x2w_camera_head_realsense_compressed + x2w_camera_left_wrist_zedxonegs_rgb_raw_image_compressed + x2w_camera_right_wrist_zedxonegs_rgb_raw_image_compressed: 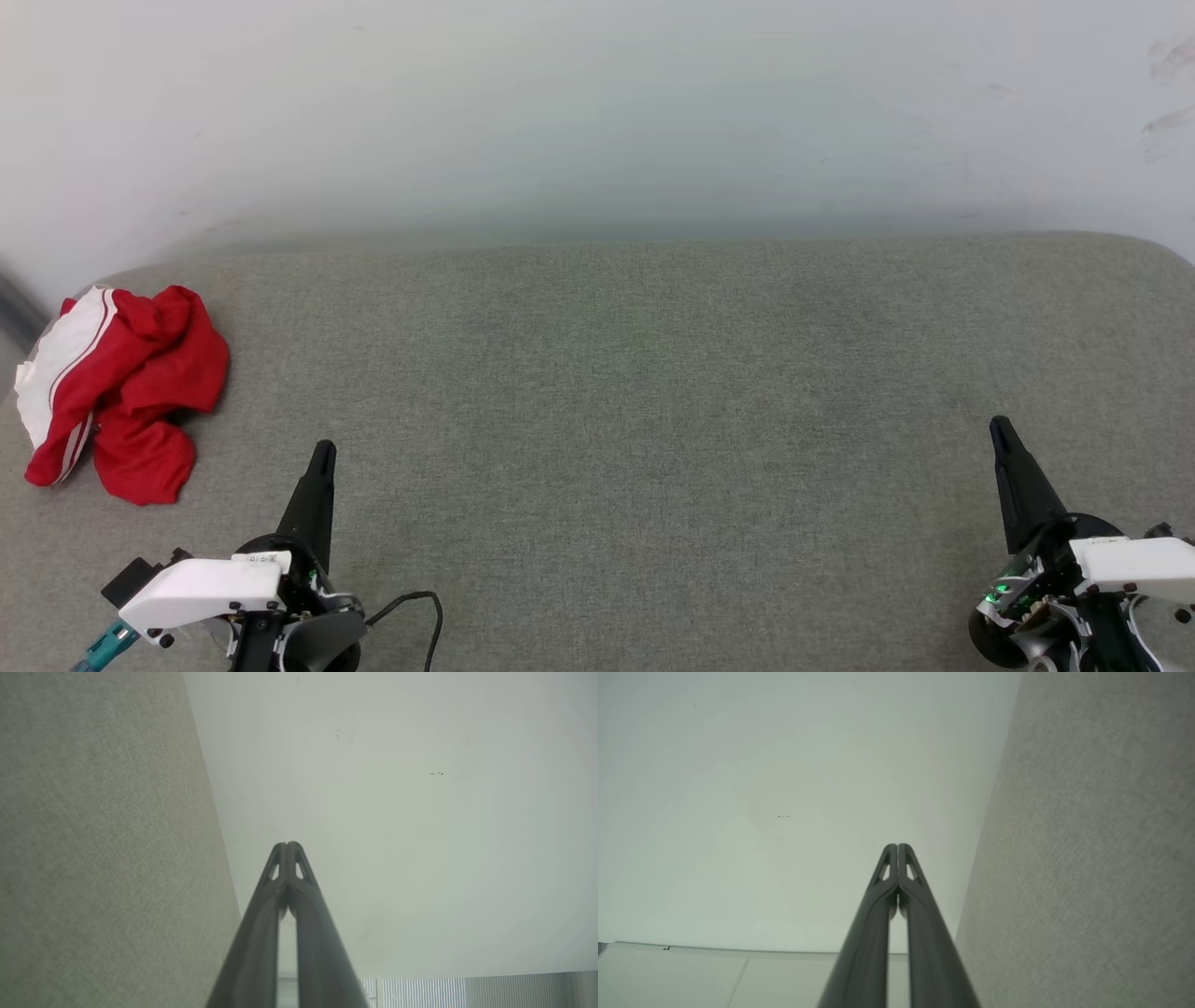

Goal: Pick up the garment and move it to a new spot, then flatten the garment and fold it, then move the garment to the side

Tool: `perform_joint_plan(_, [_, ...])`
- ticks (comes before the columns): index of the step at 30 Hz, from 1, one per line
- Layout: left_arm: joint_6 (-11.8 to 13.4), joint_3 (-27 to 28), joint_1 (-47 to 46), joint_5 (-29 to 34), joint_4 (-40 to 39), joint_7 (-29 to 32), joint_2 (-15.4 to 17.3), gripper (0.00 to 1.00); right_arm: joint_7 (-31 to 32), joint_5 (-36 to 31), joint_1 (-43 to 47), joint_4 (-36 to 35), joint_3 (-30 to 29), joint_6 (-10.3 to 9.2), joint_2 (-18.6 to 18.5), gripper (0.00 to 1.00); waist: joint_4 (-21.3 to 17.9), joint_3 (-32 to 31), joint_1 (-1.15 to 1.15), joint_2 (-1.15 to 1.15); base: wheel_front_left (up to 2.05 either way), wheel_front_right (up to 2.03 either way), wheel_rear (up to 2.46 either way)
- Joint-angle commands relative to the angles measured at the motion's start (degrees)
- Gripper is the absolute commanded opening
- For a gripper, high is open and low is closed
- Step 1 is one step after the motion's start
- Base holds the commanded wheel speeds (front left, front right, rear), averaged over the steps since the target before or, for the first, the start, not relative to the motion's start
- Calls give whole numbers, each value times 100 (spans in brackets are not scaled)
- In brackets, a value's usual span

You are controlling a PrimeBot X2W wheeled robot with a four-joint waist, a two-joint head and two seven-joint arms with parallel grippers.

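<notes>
The garment (pixel 121 392) is lying on the counter (pixel 653 420) at its far left end, close to the back edge. The left gripper (pixel 322 453) is reaching over the near left part of the counter, just right of the garment and nearer the robot, apart from it. The right gripper (pixel 997 429) is reaching over the near right part, well apart from both. A wall (pixel 597 112) is standing behind the counter.

readable text: none | small white label (pixel 264 558) on left tool (pixel 324 450) body: print too small to read
</notes>
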Motion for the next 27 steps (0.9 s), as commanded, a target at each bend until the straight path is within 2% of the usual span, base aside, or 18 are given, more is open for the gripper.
perform_joint_plan(1, [-18,12,-50,11,3,12,-6,0,5,23,-59,4,-2,0,23,0,0,0,0,0,0,0,0])
perform_joint_plan(25, [-18,11,-50,10,3,11,-6,0,5,23,-59,4,-1,0,23,0,0,0,0,0,0,0,0])
perform_joint_plan(26, [0,-1,0,0,0,0,0,100,0,0,0,0,0,0,0,100,0,0,0,0,0,0,0])
perform_joint_plan(27, [0,-5,12,1,26,-3,-2,100,-1,0,14,27,3,0,0,100,0,0,0,0,0,0,0])
